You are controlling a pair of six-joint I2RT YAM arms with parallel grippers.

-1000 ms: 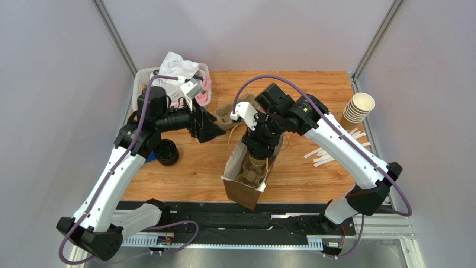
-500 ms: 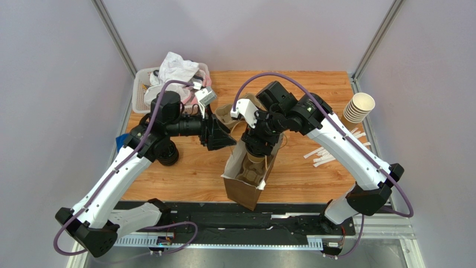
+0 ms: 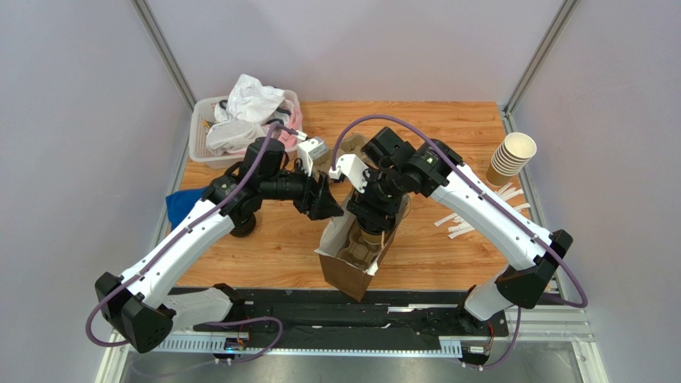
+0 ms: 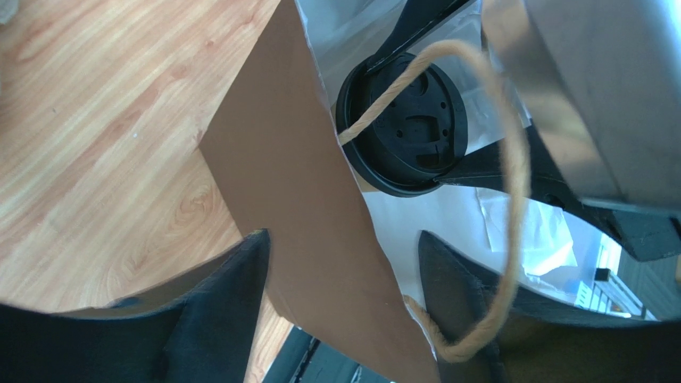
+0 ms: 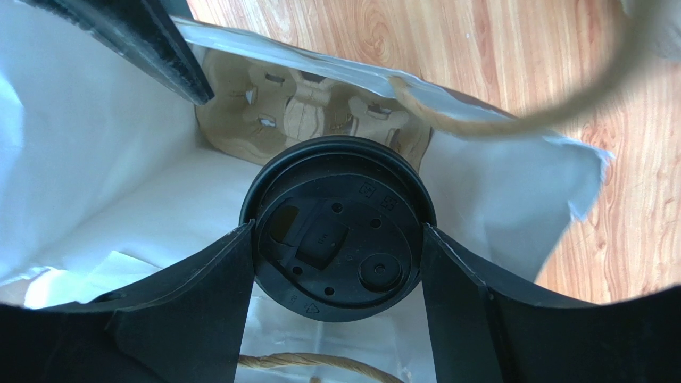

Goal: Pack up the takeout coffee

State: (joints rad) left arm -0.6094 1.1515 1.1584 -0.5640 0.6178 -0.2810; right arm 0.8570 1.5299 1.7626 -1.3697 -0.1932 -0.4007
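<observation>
Standing near the middle of the table's front edge, the brown paper bag has the right pincer sunk into its open top, while the left pincer meets the bag's left rim. From the left wrist, that pincer's fingers stand open on either side of the bag's brown wall, and the takeout coffee shows inside, a twine handle looping across it. From the right wrist, the right pincer's fingers press against opposite sides of the takeout coffee, gripping it inside the bag above a cardboard cup carrier.
</observation>
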